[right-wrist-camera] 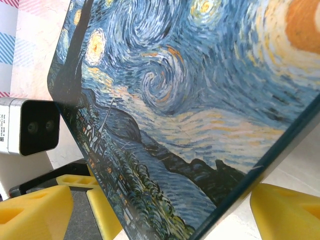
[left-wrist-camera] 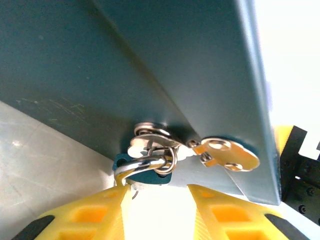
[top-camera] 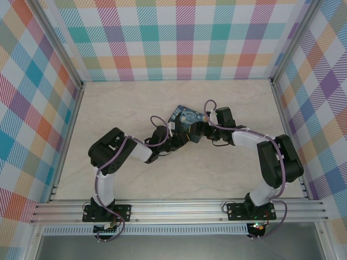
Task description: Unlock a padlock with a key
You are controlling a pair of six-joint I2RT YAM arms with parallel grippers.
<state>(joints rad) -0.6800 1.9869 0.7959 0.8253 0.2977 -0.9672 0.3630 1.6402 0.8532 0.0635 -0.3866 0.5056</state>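
padlock (left-wrist-camera: 142,167) hangs by its shackle from the hasp ring (left-wrist-camera: 152,131) on the starry-night tin (left-wrist-camera: 125,75), at 6 o'clock in the left wrist view. left pincer (left-wrist-camera: 160,192) fingers are apart; the padlock sits at 11 o'clock of the gap, right at the 9 o'clock-side fingertip. brass plate (left-wrist-camera: 231,155) at 3 o'clock of the padlock. right pincer (right-wrist-camera: 162,192) is spread wide across the tilted tin, can't tell if it's clamping. top view: tin mid-table (top-camera: 227,173)

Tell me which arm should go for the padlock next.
Left. Its claw is right at the padlock, fingers apart on either side. The right claw straddles the tin, facing its painted lid.
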